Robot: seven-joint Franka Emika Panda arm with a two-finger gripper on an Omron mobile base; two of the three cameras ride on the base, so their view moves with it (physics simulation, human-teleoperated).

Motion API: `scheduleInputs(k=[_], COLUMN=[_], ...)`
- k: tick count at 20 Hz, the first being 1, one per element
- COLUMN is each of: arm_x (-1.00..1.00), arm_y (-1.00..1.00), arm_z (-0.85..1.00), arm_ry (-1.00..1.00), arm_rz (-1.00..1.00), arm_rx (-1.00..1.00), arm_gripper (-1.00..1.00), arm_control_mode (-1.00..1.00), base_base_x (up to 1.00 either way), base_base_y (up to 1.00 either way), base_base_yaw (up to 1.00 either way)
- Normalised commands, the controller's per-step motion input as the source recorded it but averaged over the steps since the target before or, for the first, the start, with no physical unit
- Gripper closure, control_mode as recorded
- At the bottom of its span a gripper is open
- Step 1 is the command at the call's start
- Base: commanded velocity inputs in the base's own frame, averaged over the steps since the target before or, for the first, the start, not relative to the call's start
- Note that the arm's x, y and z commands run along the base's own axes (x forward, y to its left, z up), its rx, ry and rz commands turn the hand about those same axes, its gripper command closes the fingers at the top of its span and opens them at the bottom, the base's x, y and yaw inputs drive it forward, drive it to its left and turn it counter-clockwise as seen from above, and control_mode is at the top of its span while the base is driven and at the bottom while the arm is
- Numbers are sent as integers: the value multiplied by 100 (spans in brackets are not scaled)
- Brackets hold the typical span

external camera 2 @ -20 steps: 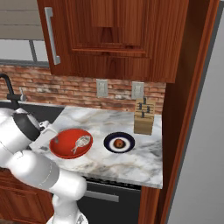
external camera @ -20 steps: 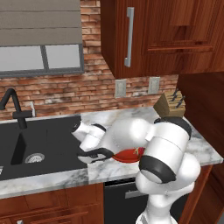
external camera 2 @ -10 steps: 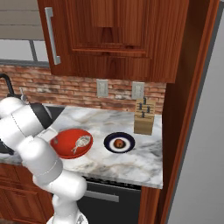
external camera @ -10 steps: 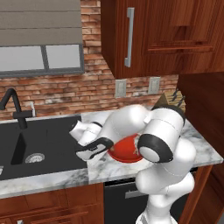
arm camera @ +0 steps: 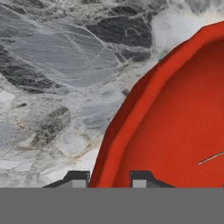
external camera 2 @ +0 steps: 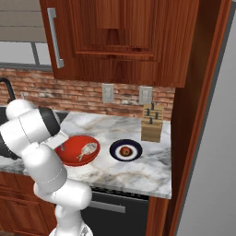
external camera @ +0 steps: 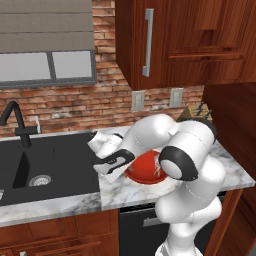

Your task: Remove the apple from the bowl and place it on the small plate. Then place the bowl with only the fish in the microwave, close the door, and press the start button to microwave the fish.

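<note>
The red bowl (external camera 2: 76, 150) rests on the marble counter with the silvery fish (external camera 2: 86, 149) lying in it. To its right stands the small plate (external camera 2: 115, 146), and the dark apple (external camera 2: 125, 151) sits at its centre. My gripper (external camera: 124, 168) reaches in low from the sink side to the left edge of the bowl (external camera: 145, 172). In the hand view the gripper (arm camera: 109, 178) has one fingertip outside and one inside the rim of the bowl (arm camera: 175, 122), pinching it. The microwave and its door are out of view.
A black sink (external camera: 45, 160) with a dark faucet (external camera: 15, 122) lies left of the bowl. A wooden knife block (external camera 2: 152, 122) stands at the back right by the wall. Wooden cabinets hang overhead, and a tall wood panel (external camera 2: 189, 138) closes the counter's right end.
The jaws have closed in on the bowl's left rim. The arm's elbow has swung up and toward the wall. Bowl and fish have shifted slightly to the right; plate and apple stay in place.
</note>
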Motion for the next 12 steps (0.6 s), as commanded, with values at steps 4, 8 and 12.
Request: scheduleInputs(k=[4, 8, 12], arm_x=[4, 0, 0], arm_y=[-53, -9, 1], arm_z=[0, 7, 12], arm_ry=[0, 0, 1], arm_rz=[0, 2, 3], arm_rx=[10, 2, 0], arm_gripper=[100, 100, 100], arm_control_mode=[-100, -100, -100], base_base_x=[0, 0, 0], base_base_y=[0, 0, 0], base_base_yaw=[0, 0, 0])
